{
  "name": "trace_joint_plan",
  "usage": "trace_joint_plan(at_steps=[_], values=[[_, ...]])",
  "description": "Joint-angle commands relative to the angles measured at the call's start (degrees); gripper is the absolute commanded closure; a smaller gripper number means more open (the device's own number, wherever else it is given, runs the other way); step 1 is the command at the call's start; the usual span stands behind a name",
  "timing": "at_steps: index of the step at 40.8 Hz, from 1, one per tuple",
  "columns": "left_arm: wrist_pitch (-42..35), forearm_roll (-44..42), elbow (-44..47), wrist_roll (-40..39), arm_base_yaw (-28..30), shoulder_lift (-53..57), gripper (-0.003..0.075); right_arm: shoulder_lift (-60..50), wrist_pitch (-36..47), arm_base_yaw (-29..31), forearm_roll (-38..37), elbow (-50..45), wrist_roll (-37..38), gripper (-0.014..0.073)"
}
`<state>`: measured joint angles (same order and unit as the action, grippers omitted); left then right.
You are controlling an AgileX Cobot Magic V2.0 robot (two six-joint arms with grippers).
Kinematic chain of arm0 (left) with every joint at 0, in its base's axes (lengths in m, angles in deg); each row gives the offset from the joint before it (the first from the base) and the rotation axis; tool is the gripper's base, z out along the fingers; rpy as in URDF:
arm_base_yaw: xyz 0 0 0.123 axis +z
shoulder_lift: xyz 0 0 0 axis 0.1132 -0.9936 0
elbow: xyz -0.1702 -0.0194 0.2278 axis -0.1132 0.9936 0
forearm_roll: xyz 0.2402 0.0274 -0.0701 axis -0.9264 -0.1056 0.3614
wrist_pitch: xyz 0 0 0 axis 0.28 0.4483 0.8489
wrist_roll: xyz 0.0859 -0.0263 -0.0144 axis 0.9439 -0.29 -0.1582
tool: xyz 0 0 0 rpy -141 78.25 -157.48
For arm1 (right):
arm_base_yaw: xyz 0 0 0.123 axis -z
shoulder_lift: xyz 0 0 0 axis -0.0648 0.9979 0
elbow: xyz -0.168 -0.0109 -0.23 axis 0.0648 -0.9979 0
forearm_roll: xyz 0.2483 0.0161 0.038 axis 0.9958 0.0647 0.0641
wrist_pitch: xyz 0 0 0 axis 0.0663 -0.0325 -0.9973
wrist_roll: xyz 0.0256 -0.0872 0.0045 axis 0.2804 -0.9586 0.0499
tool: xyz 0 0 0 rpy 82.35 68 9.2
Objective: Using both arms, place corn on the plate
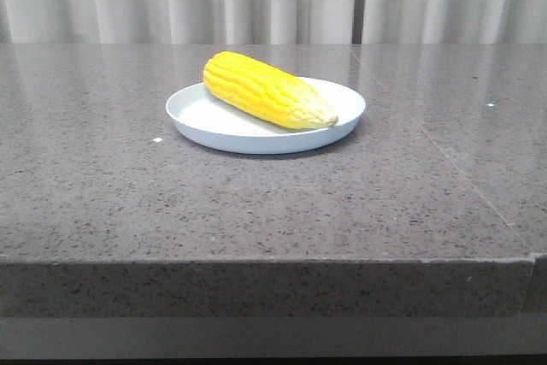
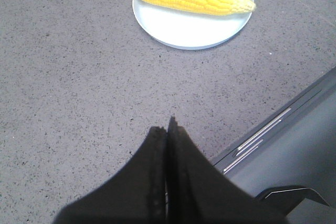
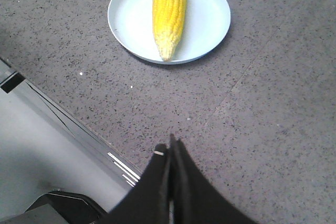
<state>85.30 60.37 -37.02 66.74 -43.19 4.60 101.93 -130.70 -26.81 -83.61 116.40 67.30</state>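
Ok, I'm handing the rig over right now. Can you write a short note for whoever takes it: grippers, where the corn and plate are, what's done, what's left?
Left gripper: shut, holding nothing, pulled back over the table short of the plate.
Right gripper: shut, holding nothing, also back from the plate.
Corn: lying on its side on the plate, pale tip toward the robot's right, near the rim.
Plate: flat on the grey stone table, mid-table.
Done: corn is on the plate and both arms are off it.
Left: nothing obvious for the placement; probably just confirm and park the arms.
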Motion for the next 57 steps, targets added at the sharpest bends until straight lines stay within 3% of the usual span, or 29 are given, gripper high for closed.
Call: trace_joint_plan(at_steps=[1,18,27,45,57], values=[[-3.7,-0.2,-1.5,0.0,-0.4,0.0,0.0741,-0.3,3.5,0.3,-0.6,1.4,-0.2,0.0679],[-3.7,-0.2,-1.5,0.0,0.0,0.3,0.0741,-0.3,3.4,0.3,-0.6,1.4,-0.2,0.0679],[-4.9,-0.1,2.0,0.0,6.0,3.4,0.0741,-0.3,3.4,0.3,-0.6,1.4,-0.2,0.0679],[-40.7,1.9,32.2,0.0,21.4,21.3,0.0741,-0.3,3.4,0.3,-0.6,1.4,-0.2,0.0679],[-49.1,6.8,46.8,0.0,31.0,33.4,0.0741,-0.3,3.4,0.3,-0.6,1.4,-0.2,0.0679]])
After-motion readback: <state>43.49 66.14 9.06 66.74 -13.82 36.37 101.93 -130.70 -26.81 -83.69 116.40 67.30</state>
